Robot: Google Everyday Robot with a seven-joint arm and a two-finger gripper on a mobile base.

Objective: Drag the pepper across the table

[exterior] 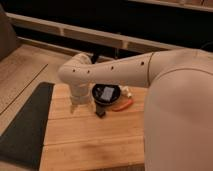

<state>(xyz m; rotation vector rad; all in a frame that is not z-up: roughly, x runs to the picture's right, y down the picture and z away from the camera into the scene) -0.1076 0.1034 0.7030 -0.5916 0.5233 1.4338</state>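
The orange-red pepper (122, 105) lies on the wooden table (90, 137), just right of and below a black bowl (106, 95). My white arm reaches in from the right and bends down at the elbow. The gripper (81, 106) is at the arm's lower end, left of the bowl and over the table's back-left part, in view below the forearm. It stands wide and nothing shows in it. It is apart from the pepper by about the bowl's width.
A small dark block (101, 113) sits on the table right below the bowl. A white tube (125, 91) lies beside the bowl's right rim. A dark grey mat (25, 125) covers the floor left of the table. A low ledge (75, 34) runs behind.
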